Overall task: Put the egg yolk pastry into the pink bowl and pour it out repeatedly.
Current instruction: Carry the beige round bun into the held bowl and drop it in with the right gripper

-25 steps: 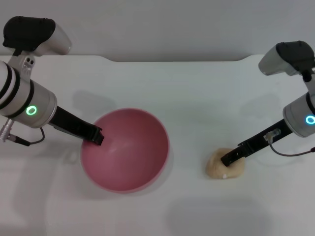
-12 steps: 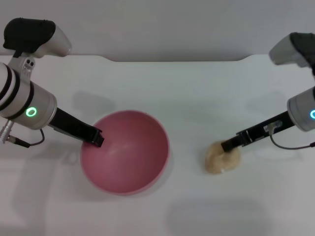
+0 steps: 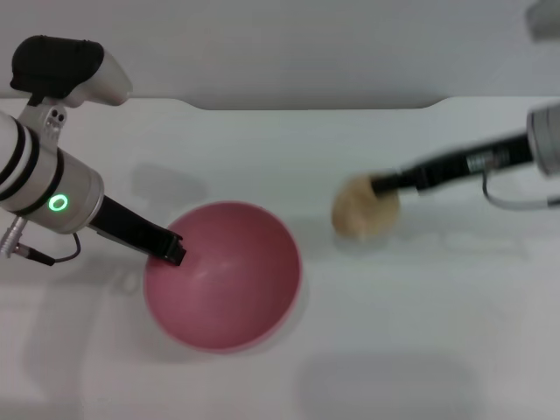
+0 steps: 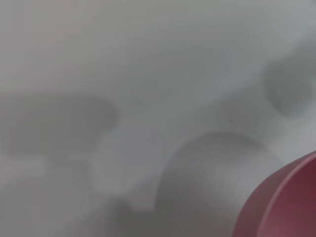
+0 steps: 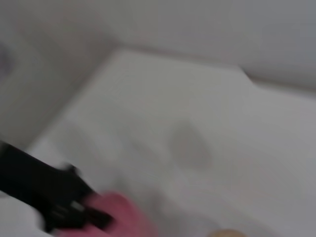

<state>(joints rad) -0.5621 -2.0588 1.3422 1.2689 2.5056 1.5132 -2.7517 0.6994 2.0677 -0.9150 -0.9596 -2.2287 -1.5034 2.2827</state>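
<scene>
The pink bowl (image 3: 223,276) is held just above the white table left of the middle, empty, and my left gripper (image 3: 174,248) is shut on its left rim. A piece of the bowl's rim (image 4: 286,202) shows in the left wrist view. My right gripper (image 3: 376,188) is shut on the egg yolk pastry (image 3: 360,210), a pale tan ball, and holds it above the table to the right of the bowl and apart from it. In the right wrist view the bowl (image 5: 116,217) and the left arm (image 5: 39,192) show far off, and a sliver of the pastry (image 5: 227,233) at the edge.
The white table (image 3: 350,350) ends at a pale wall behind, with a notch in its far edge (image 3: 315,107). Nothing lies on it.
My right gripper has lifted the pastry off the table and carried it left and away from me, toward the bowl. The left gripper and bowl have barely moved.
</scene>
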